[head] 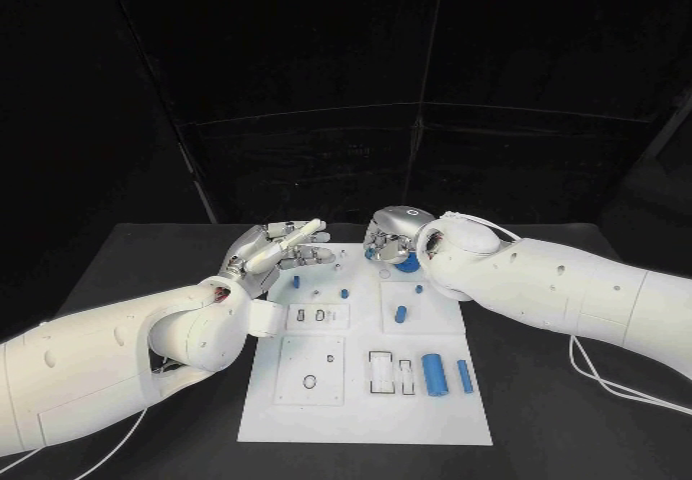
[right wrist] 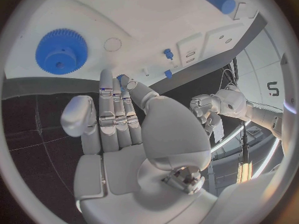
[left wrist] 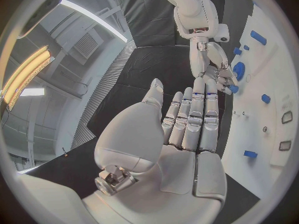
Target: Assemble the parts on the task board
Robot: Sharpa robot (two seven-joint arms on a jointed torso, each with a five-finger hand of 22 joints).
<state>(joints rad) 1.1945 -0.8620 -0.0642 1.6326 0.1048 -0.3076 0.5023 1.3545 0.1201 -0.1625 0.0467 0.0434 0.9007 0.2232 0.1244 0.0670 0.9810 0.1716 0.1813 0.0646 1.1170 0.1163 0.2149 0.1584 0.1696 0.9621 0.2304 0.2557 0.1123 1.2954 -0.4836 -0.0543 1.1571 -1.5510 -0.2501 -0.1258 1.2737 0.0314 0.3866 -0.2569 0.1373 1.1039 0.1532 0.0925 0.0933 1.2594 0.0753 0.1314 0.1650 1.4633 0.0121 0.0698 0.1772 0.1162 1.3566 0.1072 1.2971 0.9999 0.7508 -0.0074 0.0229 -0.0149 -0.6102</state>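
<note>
1. White task board (head: pixel 361 400) lies mid-desk on the black desk (head: pixel 130 260), long side running near to far. Blue parts are spread over it, and most look unassembled.
2. Loose so far, by my read: two blue cylinders (head: pixel 433 374) lie flat side by side at the near right of the board, next to empty rectangular slots (head: pixel 381 371). A short blue peg (head: pixel 400 314) lies mid-board.
3. Small blue pegs (head: pixel 345 293) further up the board may be standing in holes. Too small to say if they are seated.
4. Blue gear (right wrist: pixel 60 51) sits flat on the far end of the board, just beside the right hand's fingertips (right wrist: pixel 107 79). I cannot tell whether it is on its shaft or just lying there. An empty round outline (right wrist: pixel 112 45) is just beside it.
5. Left hand (head: pixel 277 252) hovers over the far left corner of the board, fingers straight and close together, holding nothing.
6. Right hand (head: pixel 389 240) is at the far end of the board by the gear. Its fingers are curled, thumb tip closed against the fingertips, with a small blue part pinched between them.
7. Judgement: early stage, with most slots and holes on the near half of the board unfilled. Cylinders, peg and probably the gear are left to place.
8. Hidden: the right forearm covers the board's far right corner in the head view, and the left arm covers part of the left edge. A little blue shows at the right fingertips, from the small part pinched there.
</note>
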